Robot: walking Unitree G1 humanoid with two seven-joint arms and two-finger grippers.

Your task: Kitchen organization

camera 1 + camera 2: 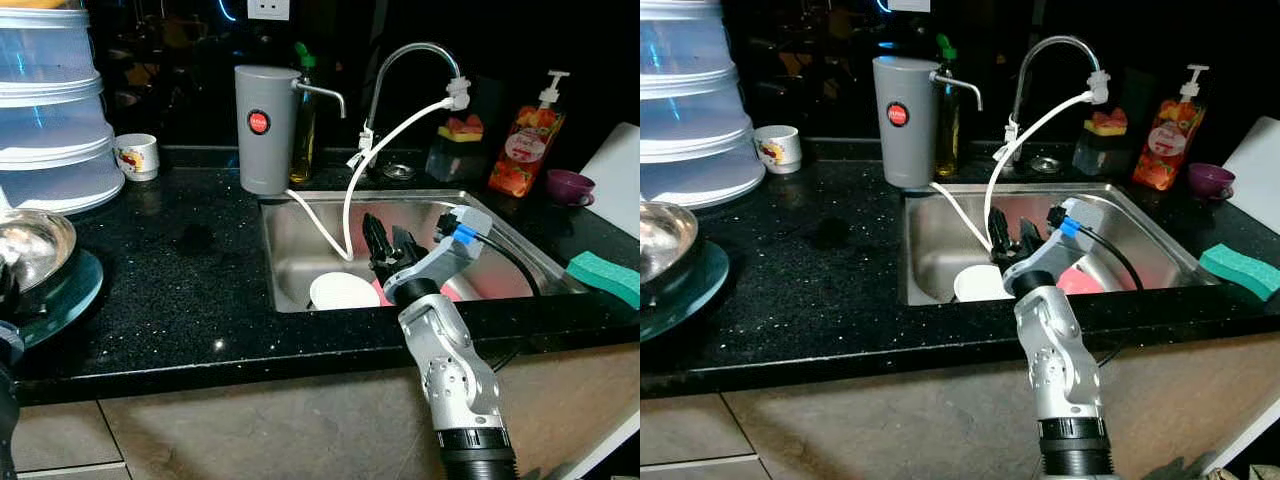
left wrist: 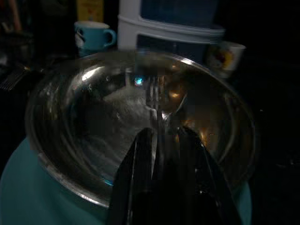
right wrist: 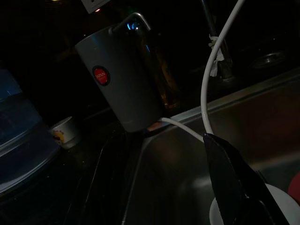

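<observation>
while our right claw (image 1: 385, 243) hangs inside the sink (image 1: 300, 262), its black fingers point roughly level above a white bowl (image 1: 343, 291) on the sink floor, with something red (image 1: 1077, 279) beside that bowl; the fingers look slightly parted and hold nothing, though the dim light makes this hard to judge. our left claw (image 2: 161, 140) sits over a steel bowl (image 2: 93, 117) on a teal plate (image 1: 70, 290) at the left edge of the black surface (image 1: 190, 270); its fingers lie close together, and whether they grip anything we cannot tell. a white hose (image 1: 385, 140) runs from the tap (image 1: 405, 55) into the sink. behind stand a grey water filter (image 1: 264, 128), a small cup (image 1: 136, 155), stacked clear tubs (image 1: 50, 110), a soap bottle (image 1: 525, 140) and a green sponge (image 1: 605, 275).
</observation>
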